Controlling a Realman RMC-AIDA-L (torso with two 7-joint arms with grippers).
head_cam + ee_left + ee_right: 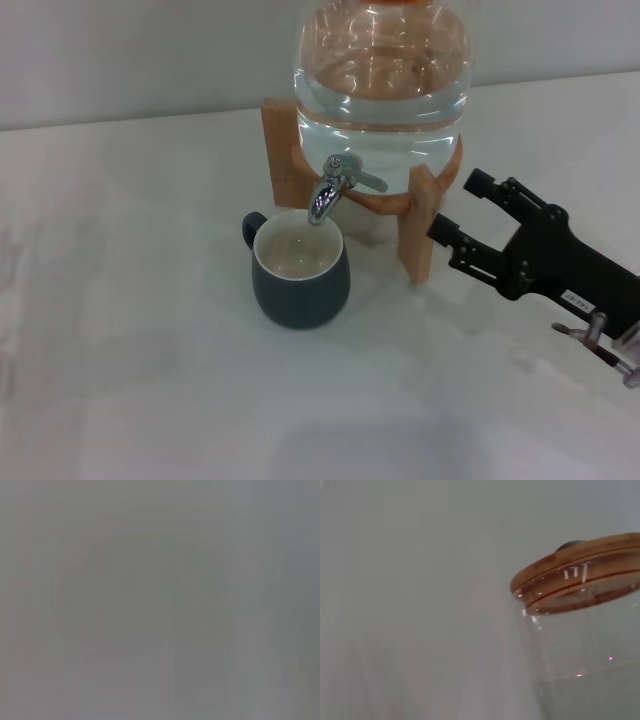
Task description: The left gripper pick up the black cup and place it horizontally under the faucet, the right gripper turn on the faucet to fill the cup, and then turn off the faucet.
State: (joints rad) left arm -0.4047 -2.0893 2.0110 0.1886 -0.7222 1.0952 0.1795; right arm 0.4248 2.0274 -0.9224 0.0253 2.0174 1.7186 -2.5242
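The black cup [299,270] stands upright on the white table, its cream inside showing and its handle toward the back left. Its mouth sits directly under the spout of the chrome faucet [335,187], which is fixed to a clear water jar [381,75]. I see no water stream. My right gripper [458,208] is open to the right of the jar's wooden stand, its fingers pointing toward the faucet and apart from it. My left gripper is out of view. The left wrist view shows only blank grey. The right wrist view shows the jar's wooden lid [580,572].
The jar rests on a wooden stand [418,230] with legs on either side of the faucet. The white table [120,330] stretches to the left and front of the cup. A grey wall lies behind.
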